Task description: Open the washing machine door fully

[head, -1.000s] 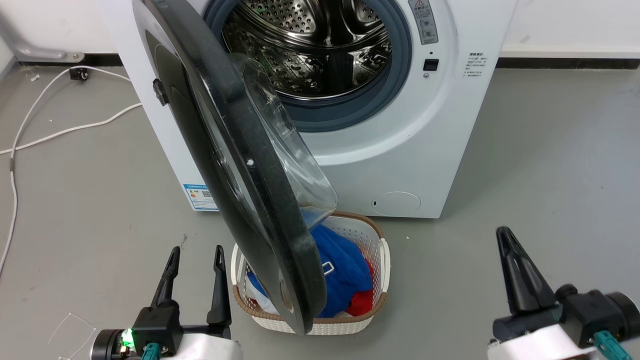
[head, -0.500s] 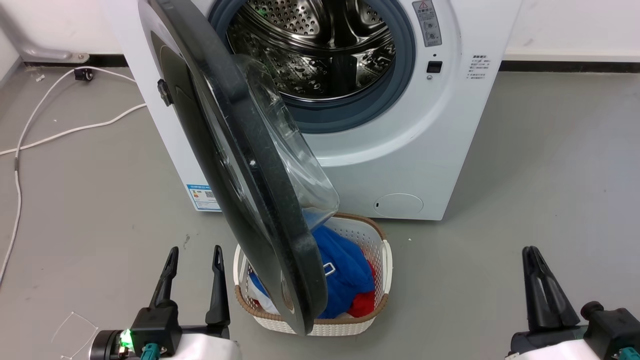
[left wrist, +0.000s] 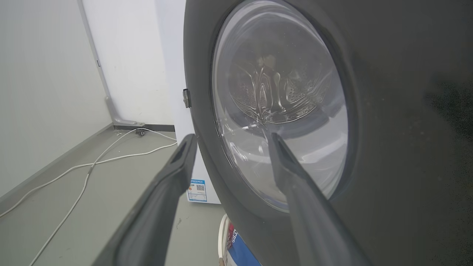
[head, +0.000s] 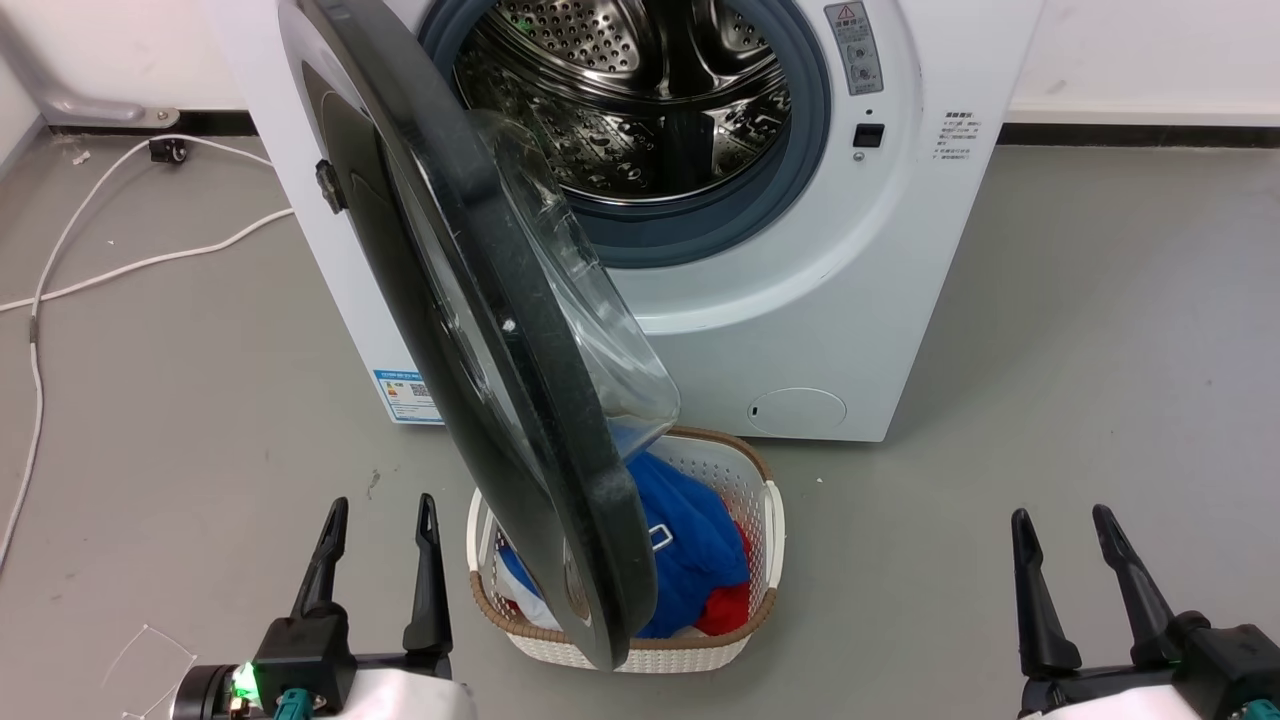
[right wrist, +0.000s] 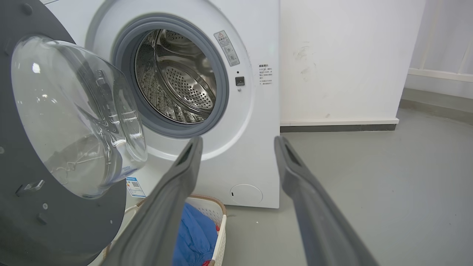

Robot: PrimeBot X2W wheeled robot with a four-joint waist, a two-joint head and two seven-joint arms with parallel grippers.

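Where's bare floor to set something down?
The widest bare floor lies right of the washing machine and laundry basket, ahead of the right gripper. Another patch lies between the white cable and left gripper. Crowded in front, where the door overhangs the basket.

The white front-loading washing machine (head: 850, 330) stands against the white wall (head: 1150, 50). Its round black-ringed glass door (head: 480, 300) juts from its left side, over the white woven basket (head: 765, 520), which sits on the grey floor (head: 1050, 350) before the machine, bundled cloth (head: 690, 540) in it. A white cable (head: 140, 263) lies further left.
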